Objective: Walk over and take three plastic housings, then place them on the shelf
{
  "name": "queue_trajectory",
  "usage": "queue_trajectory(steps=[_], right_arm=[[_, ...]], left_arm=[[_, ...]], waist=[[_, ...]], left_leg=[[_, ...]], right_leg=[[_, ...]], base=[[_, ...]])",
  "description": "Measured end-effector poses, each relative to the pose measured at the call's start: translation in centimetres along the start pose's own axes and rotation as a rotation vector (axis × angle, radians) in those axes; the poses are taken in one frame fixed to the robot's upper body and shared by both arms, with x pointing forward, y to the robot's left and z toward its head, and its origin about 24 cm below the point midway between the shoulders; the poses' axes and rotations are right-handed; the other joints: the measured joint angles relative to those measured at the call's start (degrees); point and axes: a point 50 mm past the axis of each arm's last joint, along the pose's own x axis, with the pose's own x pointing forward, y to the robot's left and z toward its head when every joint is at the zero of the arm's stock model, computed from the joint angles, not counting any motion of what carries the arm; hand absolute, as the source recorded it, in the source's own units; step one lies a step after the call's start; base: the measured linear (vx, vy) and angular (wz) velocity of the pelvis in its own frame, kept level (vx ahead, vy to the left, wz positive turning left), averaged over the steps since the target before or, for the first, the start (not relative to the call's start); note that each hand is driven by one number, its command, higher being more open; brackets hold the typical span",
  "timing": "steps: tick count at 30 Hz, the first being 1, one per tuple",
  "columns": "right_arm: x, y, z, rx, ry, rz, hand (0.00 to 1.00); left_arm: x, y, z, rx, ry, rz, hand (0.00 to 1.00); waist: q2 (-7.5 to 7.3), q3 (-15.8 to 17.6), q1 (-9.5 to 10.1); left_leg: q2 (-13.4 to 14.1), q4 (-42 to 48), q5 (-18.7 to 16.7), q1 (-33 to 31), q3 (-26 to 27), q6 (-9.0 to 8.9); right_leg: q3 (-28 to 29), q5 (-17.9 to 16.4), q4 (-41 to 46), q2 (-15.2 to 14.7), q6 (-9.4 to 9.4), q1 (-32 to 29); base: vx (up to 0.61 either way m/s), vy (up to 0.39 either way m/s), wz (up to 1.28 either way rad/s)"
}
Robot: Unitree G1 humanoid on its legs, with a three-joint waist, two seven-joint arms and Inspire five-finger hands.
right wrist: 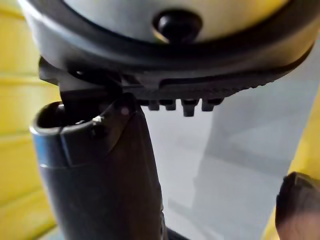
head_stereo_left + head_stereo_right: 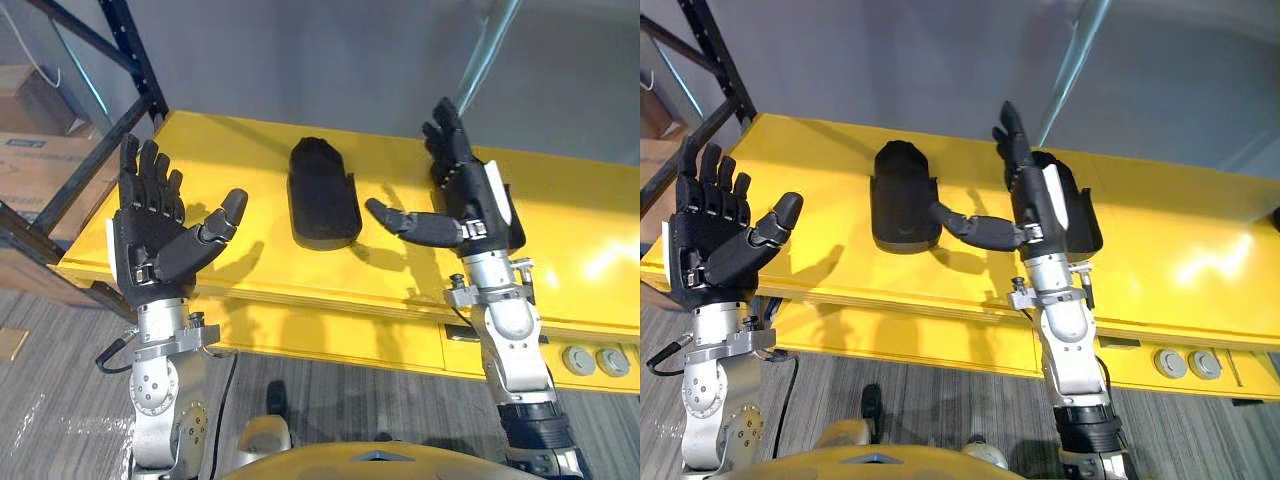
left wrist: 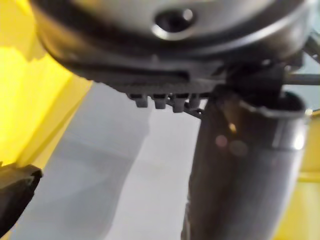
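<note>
As my arms rise over the yellow table (image 2: 570, 240), the left eye view shows my left robot hand (image 2: 150, 235) spread wide and empty above the table's left front corner. My right robot hand (image 2: 470, 200) is spread too, its thumb stretched out just beside a black plastic housing (image 2: 323, 195) that lies flat on the table between both hands. A dark rack (image 2: 135, 60) stands at the far left. The right eye view shows a second housing (image 2: 1087, 215) partly hidden behind my right robot hand. Each wrist view shows a straight thumb, grasping nothing.
</note>
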Motion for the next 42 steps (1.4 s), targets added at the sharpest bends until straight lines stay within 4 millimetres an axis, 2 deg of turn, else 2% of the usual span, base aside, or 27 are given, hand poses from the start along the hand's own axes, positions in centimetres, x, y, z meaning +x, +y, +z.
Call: queue_trajectory(steps=[7, 15, 22, 26, 28, 29, 32, 35, 42], right_arm=[[1.4, 1.2, 0.7, -0.200, -0.042, 0.261, 1.00], [1.5, 2.9, 0.2, -0.275, -0.027, 0.492, 1.00], [1.3, 3.7, -0.2, -0.274, -0.011, 0.563, 1.00], [1.4, 4.3, -2.0, -0.328, 0.054, 0.603, 1.00], [1.5, 4.1, -2.2, -0.343, 0.061, 0.577, 1.00], [1.7, 3.9, -2.4, -0.379, 0.074, 0.546, 0.00], [2.3, 3.8, -2.6, -0.420, 0.077, 0.513, 0.00], [2.4, 4.0, -2.6, -0.442, 0.066, 0.488, 0.00], [4.3, 4.1, -2.3, -0.479, 0.021, 0.431, 0.00]], left_arm=[[0.1, -0.1, -0.3, 0.015, 0.030, -0.031, 1.00], [0.3, -0.2, -0.3, 0.026, 0.033, -0.060, 1.00], [0.5, -0.2, -0.2, 0.035, 0.027, -0.065, 1.00], [0.6, -0.2, -0.2, 0.034, 0.025, -0.051, 1.00], [0.6, -0.2, -0.2, 0.034, 0.025, -0.046, 1.00], [0.6, -0.2, -0.2, 0.034, 0.025, -0.046, 1.00], [0.6, -0.2, -0.2, 0.034, 0.026, -0.044, 1.00], [0.5, -0.2, -0.2, 0.034, 0.026, -0.045, 1.00], [0.6, -0.2, -0.2, 0.033, 0.025, -0.049, 1.00]], waist=[[-0.53, 2.17, 0.21], [-0.74, 4.56, 0.29], [-0.56, 6.37, 1.47], [-0.52, 6.62, 1.64], [-0.33, 6.83, 1.63], [-0.09, 7.21, 1.72], [0.66, 7.87, 1.70], [1.22, 8.47, 1.66], [0.89, 8.84, 1.62]], left_leg=[[0.06, 0.00, 0.04, -0.80, -0.39, 0.04], [0.24, 0.01, 0.32, -1.21, -1.56, -0.38], [0.85, 0.01, 0.27, -2.25, -1.53, -0.24], [0.88, 0.02, 1.03, -2.51, -1.86, -0.43], [0.87, 0.02, 1.11, -2.52, -2.23, -0.49], [0.97, 0.02, 1.14, -2.44, -2.38, -0.58], [1.18, 0.02, 0.84, -2.60, -2.45, -0.64], [1.29, 0.02, 0.87, -2.65, -2.22, -0.60], [1.21, 0.04, 1.17, -3.25, -1.76, -0.29]], right_leg=[[-0.21, -0.29, 0.12, 0.28, -0.18, -0.53], [-0.36, -1.61, 2.78, 0.30, -0.89, -1.30], [-0.17, -3.04, 4.58, 0.47, -1.41, -3.12], [-0.19, -3.09, 5.40, 0.44, -1.42, -3.55], [-0.18, -3.47, 5.96, 0.41, -1.59, -3.60], [-0.18, -3.80, 6.46, 0.41, -1.67, -3.62], [-0.10, -4.39, 7.15, 0.44, -1.99, -4.07], [-0.01, -4.75, 7.20, 0.46, -1.52, -4.18], [0.47, -4.41, 7.44, 0.34, -1.63, -5.08]], base=[[0.00, -0.002, 0.02], [0.01, -0.018, 0.08], [-0.01, -0.020, 0.00], [0.02, -0.033, 0.04], [0.00, -0.028, 0.10], [-0.02, -0.033, 0.07], [-0.04, -0.032, 0.01], [-0.04, -0.030, -0.01], [0.00, -0.017, -0.02]])
